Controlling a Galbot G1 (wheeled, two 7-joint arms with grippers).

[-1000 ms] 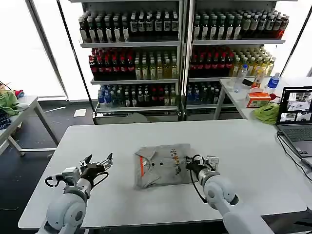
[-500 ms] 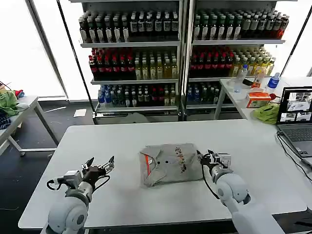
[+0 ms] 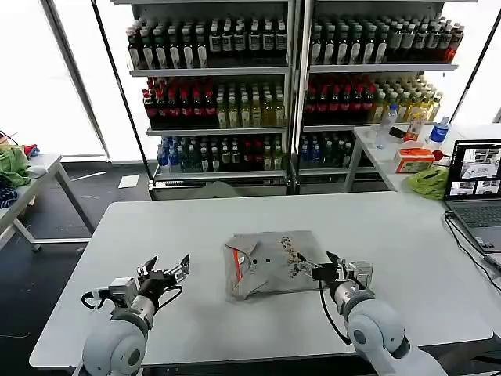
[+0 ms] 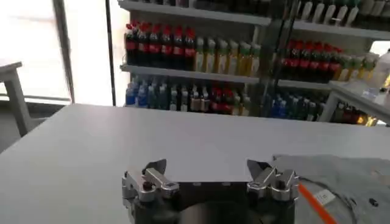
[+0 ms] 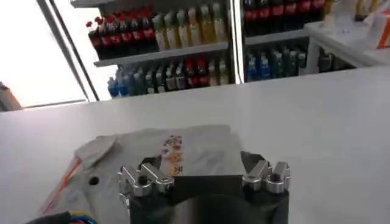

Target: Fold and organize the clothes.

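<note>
Right hand [image 3: 322,269] is hovering with fingers spread, empty, just off the near edge of the T-shirt [image 3: 270,262], which is lying immediately ahead of it on the table [image 3: 156,227]. Left hand [image 3: 166,271] is likewise spread, holding nothing, well apart from the shirt. Judgement: folding is looking largely done (compact soft grey rectangle, orange collar lining showing, edges slightly rumpled); tidying or placing is probably remaining. Table surface is appearing smooth, matte, pale.
</note>
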